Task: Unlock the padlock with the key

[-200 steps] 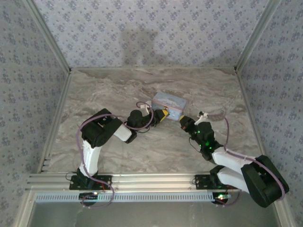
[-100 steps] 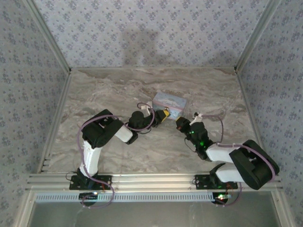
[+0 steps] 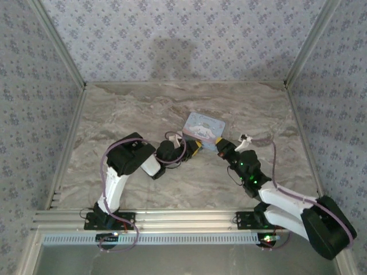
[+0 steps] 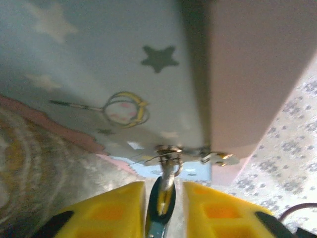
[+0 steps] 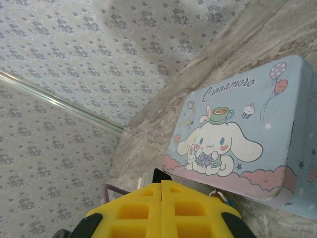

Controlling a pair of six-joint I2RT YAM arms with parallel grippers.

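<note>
The dark teal padlock (image 4: 161,201) hangs by its silver shackle from the latch (image 4: 218,158) of the light blue cartoon box (image 3: 203,130). My left gripper (image 3: 196,146) is opening around the padlock, whose body sits loosely between the yellow fingers (image 4: 114,208). In the right wrist view a ring and a blue speck of the padlock (image 5: 221,197) peek out under the box (image 5: 237,134). My right gripper (image 3: 222,148) sits just right of the left one, fingers pressed together (image 5: 162,184). A dark end and a pale sliver of the left arm poke past the tips.
The box lies mid-table on the marble top (image 3: 143,109), tilted toward the left gripper. Patterned walls (image 3: 183,40) close in the back and both sides. A purple cable (image 5: 106,191) of the left arm runs behind the right fingertips.
The box has turned and tipped, showing more of its lid. The left gripper has shifted slightly toward me with the padlock. The right arm's elbow swung in, then back out; its gripper stayed near the box.
</note>
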